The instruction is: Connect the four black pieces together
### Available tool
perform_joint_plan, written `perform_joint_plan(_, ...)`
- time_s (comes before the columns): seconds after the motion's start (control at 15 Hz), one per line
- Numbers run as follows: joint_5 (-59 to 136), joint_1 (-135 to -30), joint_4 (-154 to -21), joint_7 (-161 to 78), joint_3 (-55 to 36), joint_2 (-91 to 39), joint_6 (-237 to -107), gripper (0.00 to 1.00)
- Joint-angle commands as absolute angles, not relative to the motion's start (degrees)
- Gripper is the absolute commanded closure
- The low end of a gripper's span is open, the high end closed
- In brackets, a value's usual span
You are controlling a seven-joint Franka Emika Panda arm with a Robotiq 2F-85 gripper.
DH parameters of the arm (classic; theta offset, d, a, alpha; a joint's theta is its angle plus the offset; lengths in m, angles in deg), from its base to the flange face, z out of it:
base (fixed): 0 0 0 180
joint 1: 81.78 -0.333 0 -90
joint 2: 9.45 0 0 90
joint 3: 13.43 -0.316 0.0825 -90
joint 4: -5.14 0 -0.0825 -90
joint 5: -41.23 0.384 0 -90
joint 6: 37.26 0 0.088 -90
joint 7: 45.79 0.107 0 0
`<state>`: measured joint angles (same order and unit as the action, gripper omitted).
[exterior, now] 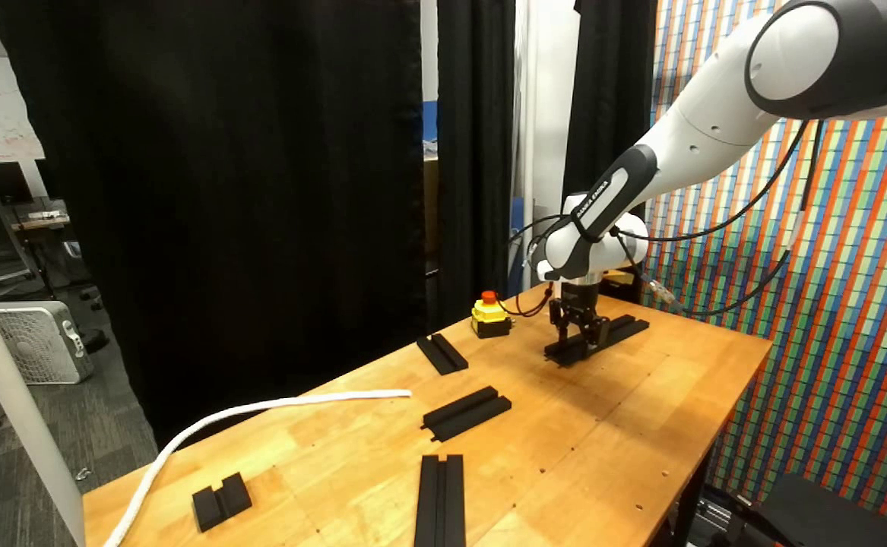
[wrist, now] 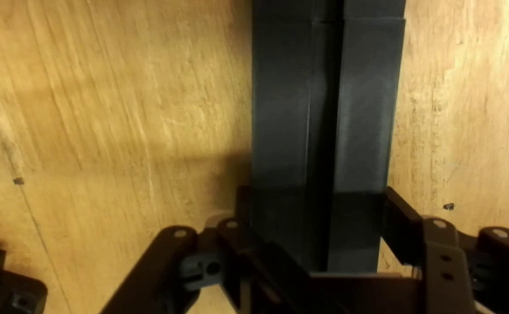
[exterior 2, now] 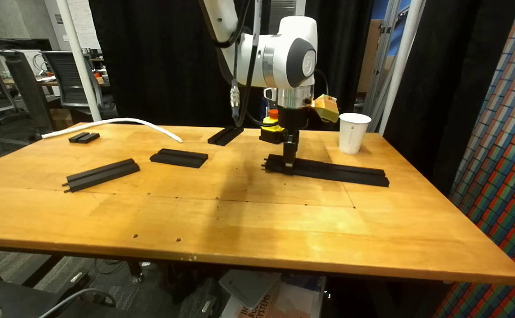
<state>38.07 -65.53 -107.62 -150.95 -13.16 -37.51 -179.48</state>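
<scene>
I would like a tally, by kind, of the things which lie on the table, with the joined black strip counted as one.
Separate black pieces: 4
Joined black strip: 1
White cord: 1
White cup: 1
Yellow stop button: 1
Total: 8

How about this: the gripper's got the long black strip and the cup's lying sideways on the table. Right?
Not quite: the cup isn't sideways; it stands upright on the table, as an exterior view shows. The gripper grips the long black strip.
</scene>
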Motion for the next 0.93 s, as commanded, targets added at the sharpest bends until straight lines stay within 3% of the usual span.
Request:
perform_joint_plan(0.0,39.2,-64.2,-107.0,-153.9,-13.6,-38.4,-179.9,0.54)
perform_joint_plan(0.67,39.2,-63.5,-107.8,-156.4,-13.4,-38.3,-180.4,0.54)
perform_joint_plan(0.8,38.8,-64.0,-107.7,-155.4,-12.9,-38.1,-179.9,0.07)
perform_joint_plan(0.87,39.0,-64.1,-107.6,-154.7,-12.7,-38.0,-179.7,0.06)
